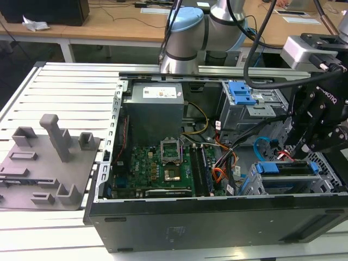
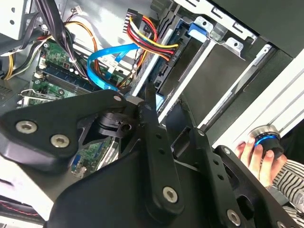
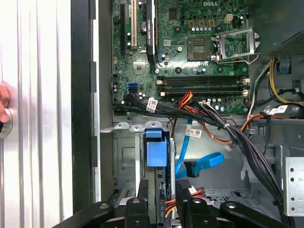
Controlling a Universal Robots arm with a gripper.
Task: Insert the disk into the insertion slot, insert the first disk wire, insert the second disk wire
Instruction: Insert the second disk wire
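End effector (image 3: 164, 186): fingers apart, I note, in the air near the disk's wired end. Disk seated in slot (image 3: 124, 161), at the case's (image 1: 217, 217) near corner, exterior view's right. Beyond: blue cable (image 3: 204, 161), looped.

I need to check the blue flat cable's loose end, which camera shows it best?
The first wrist view: the blue flat cable lies in the open, its dark end plug visible. The second wrist view shows its loop, not the end. The exterior view shows a short curve.
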